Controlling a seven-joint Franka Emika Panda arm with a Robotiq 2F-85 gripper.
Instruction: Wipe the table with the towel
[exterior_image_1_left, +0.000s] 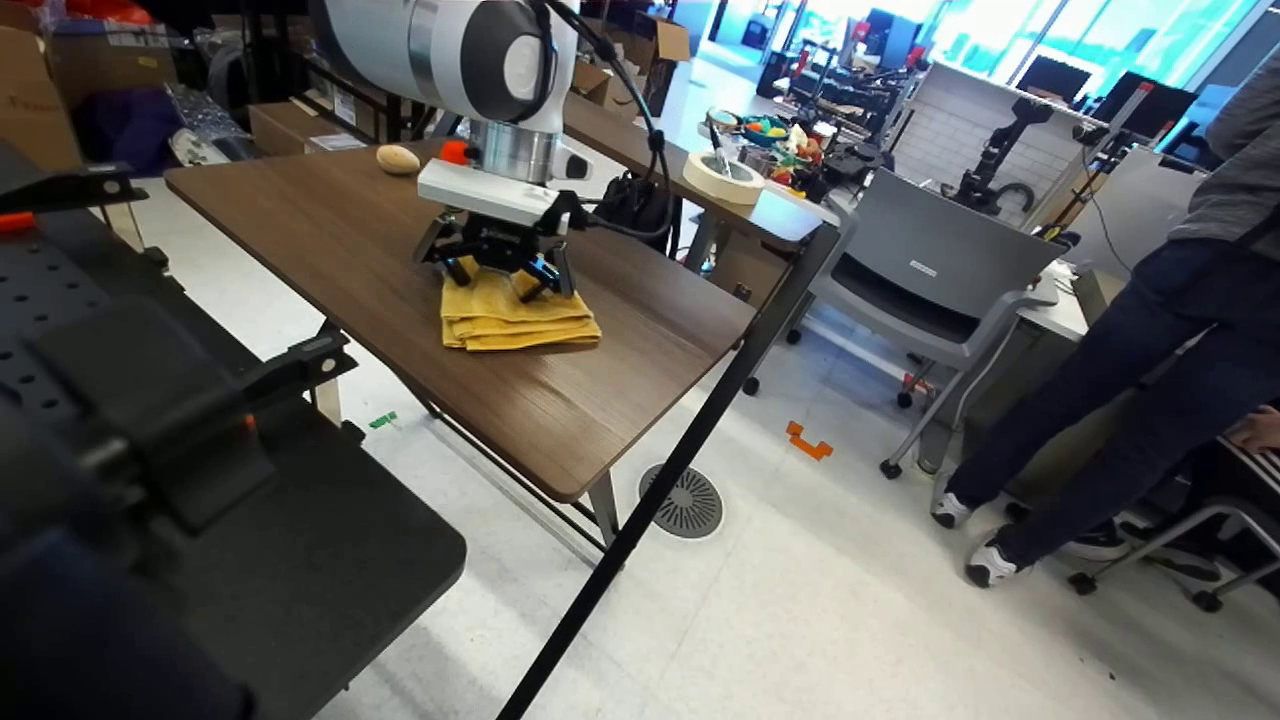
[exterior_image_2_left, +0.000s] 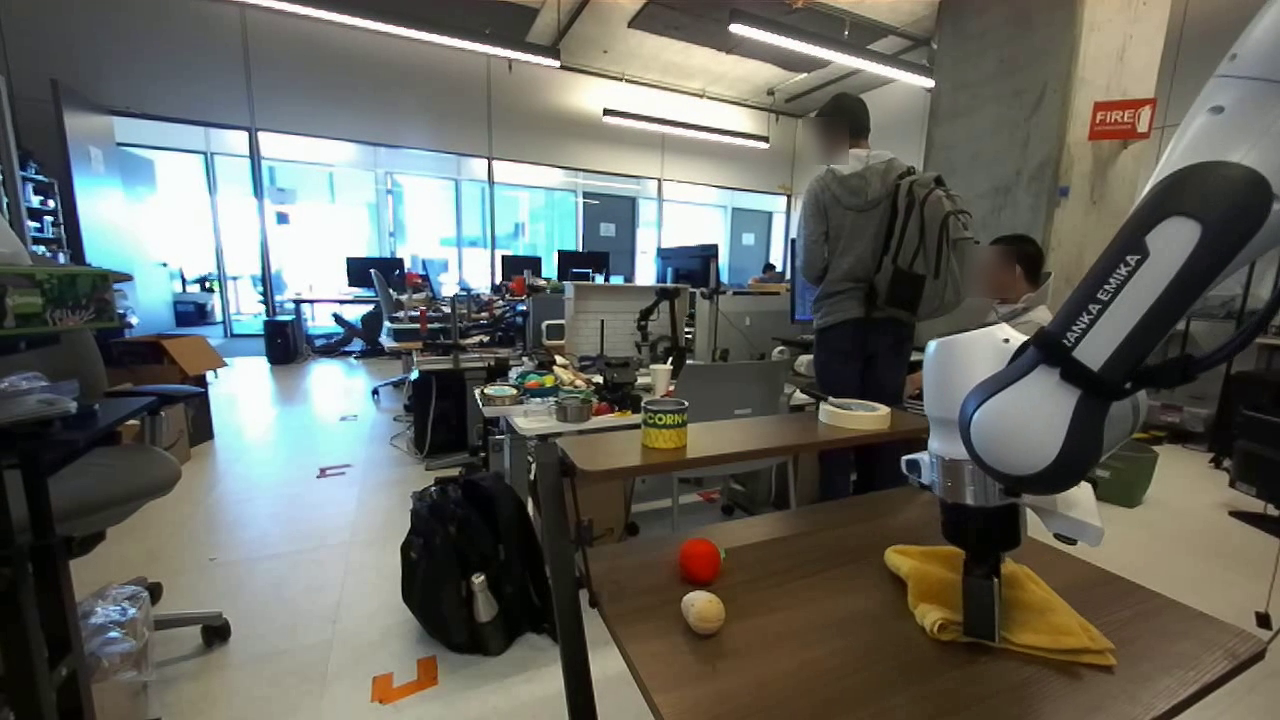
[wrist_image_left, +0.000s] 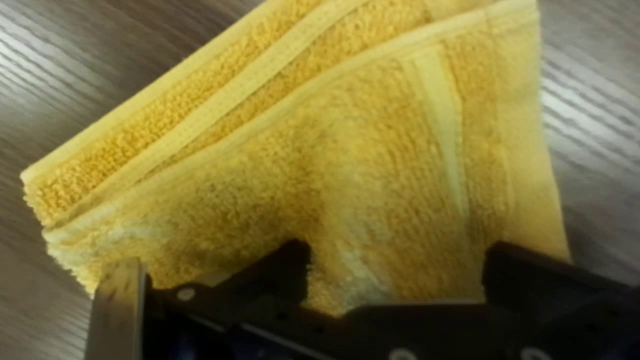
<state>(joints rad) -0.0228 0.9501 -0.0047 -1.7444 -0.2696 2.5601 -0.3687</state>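
Observation:
The yellow towel (exterior_image_1_left: 520, 325) lies folded in a few layers on the brown wood-grain table (exterior_image_1_left: 540, 415). In both exterior views my gripper (exterior_image_1_left: 497, 283) points down onto the cloth, with its fingertips at or very near the fabric. Seen from the wrist, the gripper (wrist_image_left: 395, 265) has its two dark fingers spread wide, and the towel (wrist_image_left: 350, 165) surface shows flat between them, not pinched. The towel's part beneath the gripper body is hidden. Only one finger (exterior_image_2_left: 981, 605) shows clearly in an exterior view, standing on the towel (exterior_image_2_left: 1050, 620).
A speckled beige ball (exterior_image_2_left: 703, 612) and a red ball (exterior_image_2_left: 700, 562) sit on the table away from the towel. Behind it, a narrow brown surface holds a tape roll (exterior_image_2_left: 854, 413) and a corn can (exterior_image_2_left: 665, 424). A black cart (exterior_image_1_left: 330, 570) stands alongside the table.

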